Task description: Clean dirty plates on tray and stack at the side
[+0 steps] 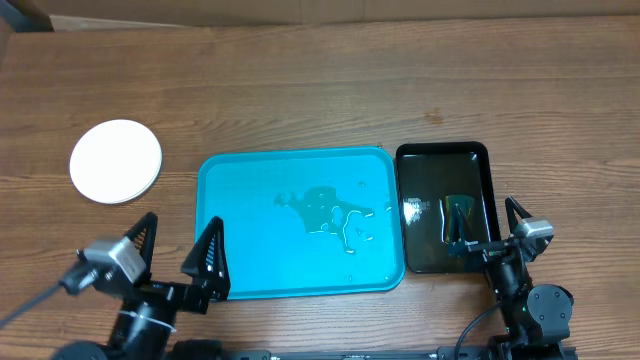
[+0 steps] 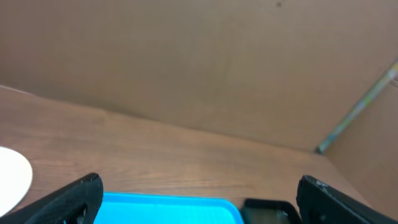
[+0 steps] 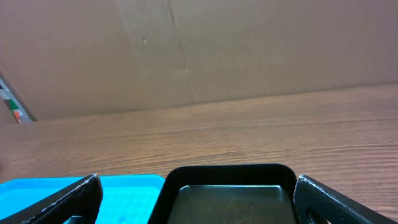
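A stack of plates, white on top, sits on the table to the left of the tray; its edge shows in the left wrist view. I cannot tell how many plates it holds, and the pale yellow-green one does not show. The turquoise tray holds no plates, only a puddle of water. It also shows in the left wrist view and the right wrist view. My left gripper is open and empty at the tray's front left corner. My right gripper is open and empty.
A glossy black tray lies against the turquoise tray's right side, with a dark yellow-green item in it; the right gripper is at its front right corner. It shows in both wrist views. A cardboard wall stands behind the table.
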Controlling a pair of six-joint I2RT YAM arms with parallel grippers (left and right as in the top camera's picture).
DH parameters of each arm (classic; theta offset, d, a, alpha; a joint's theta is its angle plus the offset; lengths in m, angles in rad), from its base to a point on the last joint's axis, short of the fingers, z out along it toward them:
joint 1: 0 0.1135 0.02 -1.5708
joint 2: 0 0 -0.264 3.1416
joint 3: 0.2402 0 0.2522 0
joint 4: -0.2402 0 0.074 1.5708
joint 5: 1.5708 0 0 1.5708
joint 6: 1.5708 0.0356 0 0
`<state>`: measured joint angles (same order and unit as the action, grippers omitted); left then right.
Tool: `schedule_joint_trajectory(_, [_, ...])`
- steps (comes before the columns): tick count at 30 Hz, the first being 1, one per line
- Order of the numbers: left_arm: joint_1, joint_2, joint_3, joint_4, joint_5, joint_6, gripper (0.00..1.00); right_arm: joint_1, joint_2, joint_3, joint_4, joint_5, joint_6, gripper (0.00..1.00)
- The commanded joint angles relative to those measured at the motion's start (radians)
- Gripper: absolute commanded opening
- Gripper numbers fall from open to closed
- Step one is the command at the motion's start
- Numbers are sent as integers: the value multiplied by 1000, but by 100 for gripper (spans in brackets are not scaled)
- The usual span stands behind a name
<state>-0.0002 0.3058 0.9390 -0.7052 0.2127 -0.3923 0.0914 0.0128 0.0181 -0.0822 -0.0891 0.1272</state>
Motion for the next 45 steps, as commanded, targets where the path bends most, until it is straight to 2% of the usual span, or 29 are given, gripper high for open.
schedule_joint_trajectory(1, [17, -132, -157, 131, -66, 18, 100, -8, -10, -10, 5, 9, 3, 100])
schedule_joint_trajectory(9, [20, -297, -499, 734, -55, 18, 100, -8, -10, -10, 5, 9, 3, 100])
schedule_joint_trajectory(11, [20, -302, -562, 843, -54, 14, 100, -8, -10, -10, 5, 9, 3, 100])
schedule_joint_trajectory(14, [20, -302, -632, 908, -55, 10, 100, -8, -10, -10, 5, 9, 3, 100])
schedule_joint_trajectory(26, [20, -302, -861, 960, -102, 9, 100, -8, -10, -10, 5, 9, 3, 100])
schedule_joint_trajectory(31, [20, -302, -923, 952, -165, 4, 100, -8, -10, -10, 5, 9, 3, 100])
schedule_joint_trajectory(36, [20, -303, -934, 769, -197, 61, 100, -8, -10, -10, 5, 9, 3, 100])
schedule_joint_trajectory(42, [20, -303, -934, 623, -195, 117, 100, -8, -10, -10, 5, 9, 3, 100])
schedule_joint_trajectory(45, [20, -303, -934, 628, -194, 116, 100, -8, -10, -10, 5, 9, 3, 100])
